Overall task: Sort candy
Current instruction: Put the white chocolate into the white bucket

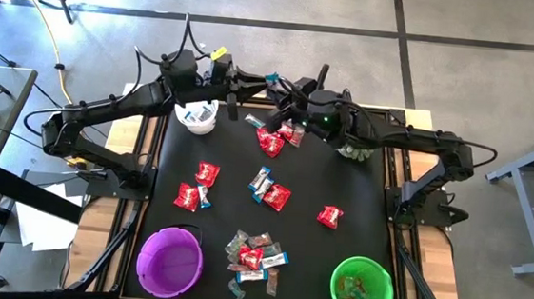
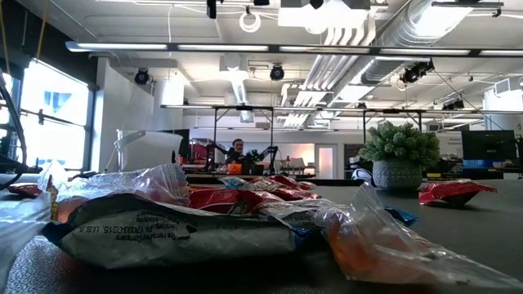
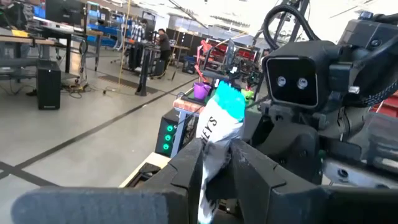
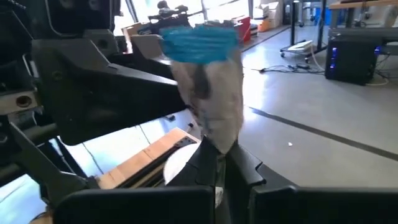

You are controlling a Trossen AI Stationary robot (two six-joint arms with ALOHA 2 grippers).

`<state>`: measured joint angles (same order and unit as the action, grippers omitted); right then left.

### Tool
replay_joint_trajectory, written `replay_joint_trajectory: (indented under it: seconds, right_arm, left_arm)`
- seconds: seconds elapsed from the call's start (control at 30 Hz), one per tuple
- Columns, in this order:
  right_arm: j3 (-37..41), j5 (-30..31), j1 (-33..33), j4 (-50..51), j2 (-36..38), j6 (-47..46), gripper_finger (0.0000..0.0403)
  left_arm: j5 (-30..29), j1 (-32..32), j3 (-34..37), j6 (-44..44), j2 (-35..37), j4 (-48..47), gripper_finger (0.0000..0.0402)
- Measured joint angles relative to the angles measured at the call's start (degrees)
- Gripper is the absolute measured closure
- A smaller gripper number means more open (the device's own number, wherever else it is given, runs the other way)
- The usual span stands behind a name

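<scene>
High view shows my two arms meeting at the far edge of the black mat (image 1: pixel 357 223), both raised off the table with one blue-and-white bar (image 1: pixel 272 78) pinched between them. The left gripper (image 3: pixel 214 168) is clamped on the lower part of that wrapper, its fingers (image 3: pixel 186 168) closed around the crinkled white foil — and the right gripper (image 4: pixel 214 163) is closed on the same bar's white lower part, the blue tip (image 4: pixel 199 40) standing up clear of both. My read is that I am passing the sweet from one arm to the other, or turning it so it can be dropped cleanly; two grips on one small packet make sense only as a handover. The white bowl (image 1: pixel 197 116) sits just below the left arm and already holds blue-and-white pieces, so that looks like the bar's destination. The rest of the candy is unsorted on the mat: red packets (image 1: pixel 270 142) near the arms, more red ones mid-table (image 1: pixel 207 172), and a mixed heap (image 1: pixel 254 256) at the near edge between the purple bowl (image 1: pixel 147 255) and the green bowl (image 1: pixel 343 270). Low view is filled by that heap's wrappers (image 2: pixel 180 216), with a potted plant (image 2: pixel 399 155) beyond. One grip must let go before the other arm moves off — otherwise the wrapper may tear.
</scene>
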<state>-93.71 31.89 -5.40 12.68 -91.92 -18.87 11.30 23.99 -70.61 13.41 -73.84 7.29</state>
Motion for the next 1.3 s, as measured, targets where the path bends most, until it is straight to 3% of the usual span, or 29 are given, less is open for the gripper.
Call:
replay_joint_trajectory:
  seconds: [1.1,1.3]
  right_arm:
    - [0.07,-0.29,-1.32,-2.74,-1.42,2.42,0.0402]
    - [0.07,0.23,-1.39,-2.66,-1.42,2.42,0.0402]
  left_arm:
    - [1.23,-2.08,-0.07,-0.21,-0.24,-3.10,0.0332]
    - [-0.69,-1.64,-0.04,-4.84,-0.31,-3.02,0.0332]
